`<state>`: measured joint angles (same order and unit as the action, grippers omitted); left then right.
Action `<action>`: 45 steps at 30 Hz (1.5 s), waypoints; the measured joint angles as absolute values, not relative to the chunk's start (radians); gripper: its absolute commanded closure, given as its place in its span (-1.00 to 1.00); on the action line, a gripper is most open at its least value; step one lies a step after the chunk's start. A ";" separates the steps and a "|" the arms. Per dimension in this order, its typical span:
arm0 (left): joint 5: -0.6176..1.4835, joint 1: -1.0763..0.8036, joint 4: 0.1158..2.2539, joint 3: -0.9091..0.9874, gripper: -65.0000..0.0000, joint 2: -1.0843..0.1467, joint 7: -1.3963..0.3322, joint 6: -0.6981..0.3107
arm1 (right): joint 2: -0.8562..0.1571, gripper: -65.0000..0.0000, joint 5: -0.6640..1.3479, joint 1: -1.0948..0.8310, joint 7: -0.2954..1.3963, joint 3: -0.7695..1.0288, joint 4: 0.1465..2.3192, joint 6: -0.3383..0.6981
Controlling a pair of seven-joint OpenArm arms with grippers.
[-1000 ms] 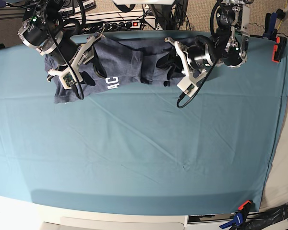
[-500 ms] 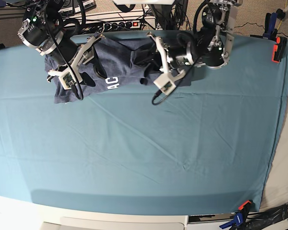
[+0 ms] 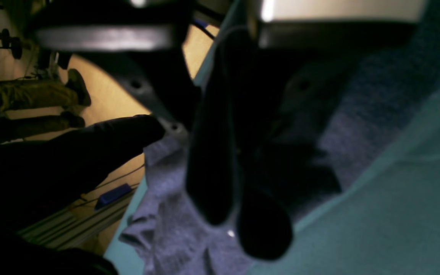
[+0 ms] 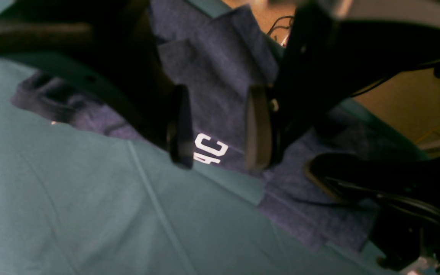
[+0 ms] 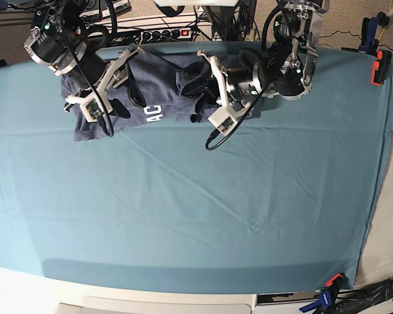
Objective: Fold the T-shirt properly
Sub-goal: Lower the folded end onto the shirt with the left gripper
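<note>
The left pincer (image 5: 198,91) has swept across the far edge toward the other arm, dragging a fold of the T-shirt (image 5: 164,88) with it. Its fingers (image 3: 212,152) are pressed together on dark blue-grey cloth. The right pincer (image 4: 216,126) hangs spread well above the shirt, its pads either side of the white lettering (image 4: 208,151), gripping nothing. The shirt lies bunched along the back edge of the table (image 5: 183,209), on the teal cloth.
</note>
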<state>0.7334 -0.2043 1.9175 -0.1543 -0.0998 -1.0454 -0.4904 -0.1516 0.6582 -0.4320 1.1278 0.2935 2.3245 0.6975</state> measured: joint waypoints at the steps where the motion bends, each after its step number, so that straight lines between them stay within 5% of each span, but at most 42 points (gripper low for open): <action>1: 0.733 -0.205 1.917 -0.154 1.00 -0.100 -1.045 -0.490 | -0.152 0.28 0.658 -0.432 1.128 0.294 2.325 0.698; 13: 0.775 -0.205 1.917 -0.154 0.94 -0.100 -1.073 -0.543 | -0.152 0.28 0.658 -0.432 1.128 0.294 2.325 0.698; 25: 0.798 -0.205 1.917 -0.155 0.14 -0.100 -1.080 -0.596 | -0.152 0.28 0.658 -0.432 1.128 0.294 2.325 0.698; 45: 0.774 -0.158 1.917 -0.155 0.13 -0.100 -1.080 -0.596 | -0.152 0.28 0.685 -0.380 1.072 0.294 2.325 0.698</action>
